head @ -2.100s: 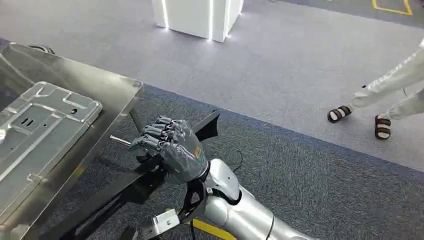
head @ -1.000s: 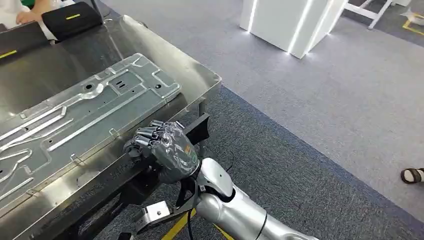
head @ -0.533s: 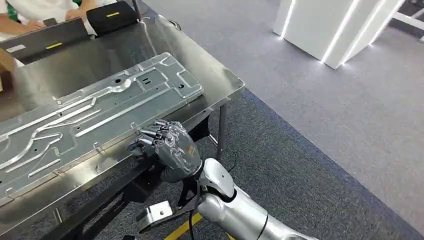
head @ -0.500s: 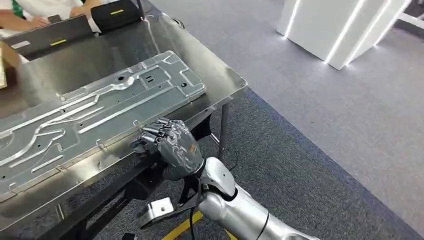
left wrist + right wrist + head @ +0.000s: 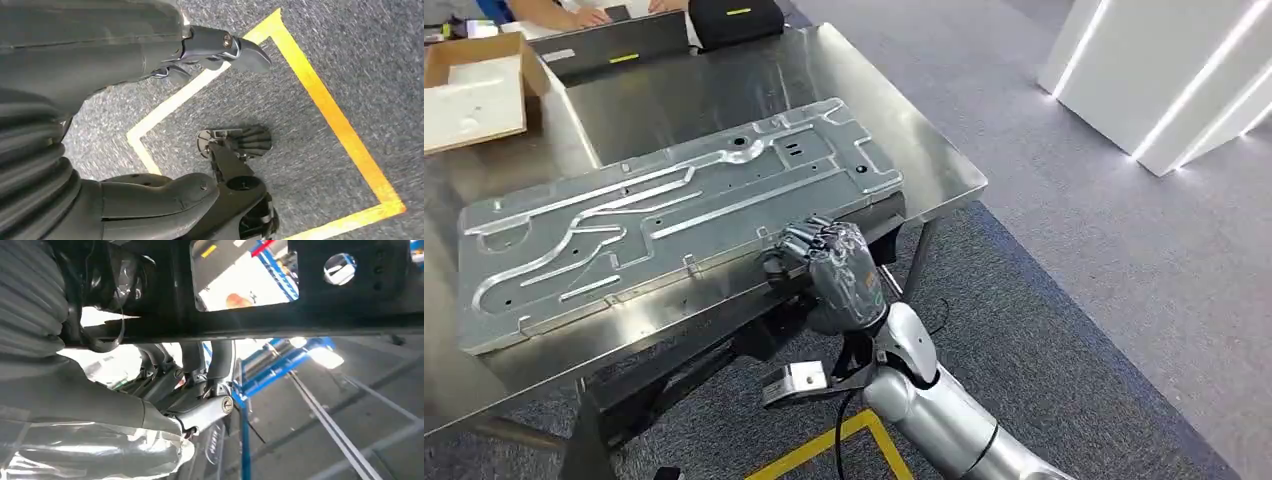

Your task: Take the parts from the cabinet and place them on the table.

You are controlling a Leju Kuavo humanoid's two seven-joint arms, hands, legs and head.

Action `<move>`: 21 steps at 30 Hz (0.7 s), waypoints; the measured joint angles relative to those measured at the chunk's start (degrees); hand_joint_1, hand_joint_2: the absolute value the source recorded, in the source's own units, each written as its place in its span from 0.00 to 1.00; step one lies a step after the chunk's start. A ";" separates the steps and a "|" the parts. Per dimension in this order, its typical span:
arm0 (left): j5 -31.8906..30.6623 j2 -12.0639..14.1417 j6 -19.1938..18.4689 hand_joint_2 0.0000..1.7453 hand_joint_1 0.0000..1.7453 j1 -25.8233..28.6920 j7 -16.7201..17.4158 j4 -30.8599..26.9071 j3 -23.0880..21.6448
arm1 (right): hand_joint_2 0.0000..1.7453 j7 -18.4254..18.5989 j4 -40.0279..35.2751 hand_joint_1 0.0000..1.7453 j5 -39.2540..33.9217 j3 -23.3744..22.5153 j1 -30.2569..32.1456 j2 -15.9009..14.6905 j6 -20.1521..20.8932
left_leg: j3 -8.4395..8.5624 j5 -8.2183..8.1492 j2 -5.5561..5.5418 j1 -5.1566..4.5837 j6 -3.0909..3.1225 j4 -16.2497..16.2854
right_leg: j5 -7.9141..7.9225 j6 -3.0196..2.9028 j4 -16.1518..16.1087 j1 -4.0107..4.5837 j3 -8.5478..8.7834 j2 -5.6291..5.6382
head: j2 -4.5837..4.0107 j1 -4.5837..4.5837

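Observation:
A long black metal part [image 5: 674,372] with cut-outs slants along the near edge of the steel table [image 5: 939,160], slightly below the tabletop. My right hand [image 5: 832,268] grips it near its upper end, knuckles against the table edge. In the right wrist view the fingers [image 5: 200,362] curl around the black part [image 5: 350,310]. A large stamped silver plate [image 5: 674,215] lies flat on the table just beyond the hand. My left hand [image 5: 150,55] hangs over the carpet, fingers apart, holding nothing.
An open cardboard box [image 5: 474,90] and two black cases [image 5: 734,18] sit at the table's far side, where a person's hands [image 5: 574,14] rest. A white lit block [image 5: 1164,70] stands to the right. Yellow tape [image 5: 824,452] marks the carpet by my arm.
The camera has swung, bringing the table and silver plate into full view. My right hand, still holding the black part, now sits against the table's near edge.

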 joint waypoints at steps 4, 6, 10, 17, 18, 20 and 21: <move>-0.35 0.00 0.00 1.00 0.00 0.04 0.00 0.00 0.04 | 1.00 0.00 -0.13 1.00 0.66 -1.55 1.07 -0.94 -0.09 | 0.03 0.09 -3.06 -0.22 -0.02 0.17 | 7.52 -1.08 -9.18 0.10 3.66 0.94 | 0.00 0.02; -0.46 -0.29 0.00 1.00 0.00 -0.10 0.00 0.00 0.04 | 1.00 0.07 -0.11 1.00 1.22 -2.07 1.10 -1.01 -0.24 | -0.18 0.25 -4.09 -0.08 -0.31 0.17 | 9.41 -2.27 -16.50 -0.21 6.99 6.27 | 0.00 -0.02; -0.61 -0.33 0.09 1.00 0.00 -0.43 0.04 0.00 0.04 | 1.00 0.07 -0.11 1.00 1.29 -2.42 1.31 -1.23 -0.28 | -0.79 0.95 -6.79 0.29 -2.29 -0.49 | 10.10 -2.35 -17.70 0.35 7.22 3.95 | 0.02 0.20; -0.96 -0.31 0.15 1.00 0.00 -0.83 0.20 0.00 0.04 | 1.00 0.13 0.07 1.00 1.48 -3.10 1.79 -1.20 -0.52 | -8.60 -7.18 1.54 0.47 -3.73 16.99 | 10.51 -2.92 -18.73 0.01 7.64 -1.30 | 0.00 0.00; -0.98 -0.31 0.15 1.00 0.00 -0.74 0.20 0.00 0.04 | 1.00 0.15 0.09 1.00 1.51 -3.14 1.81 -1.21 -0.52 | -6.71 -5.27 1.61 0.57 -3.85 13.88 | 10.39 -2.74 -18.56 -0.01 7.62 -1.66 | 0.00 0.02; -1.01 -0.24 0.15 1.00 0.00 -0.82 0.22 0.00 0.04 | 1.00 0.15 0.07 1.00 1.55 -3.21 1.79 -1.20 -0.55 | -0.36 -0.65 2.34 0.64 -3.71 2.96 | 9.98 -2.32 -18.00 -0.05 7.68 -2.21 | 0.02 0.02; -1.01 -0.22 0.17 1.00 0.00 -0.95 0.22 0.00 0.04 | 1.00 0.15 0.07 1.00 1.64 -3.23 1.79 -1.20 -0.57 | 1.06 -1.68 3.00 0.47 -3.13 0.18 | 9.75 -2.01 -17.74 0.00 7.57 -2.40 | 0.02 0.02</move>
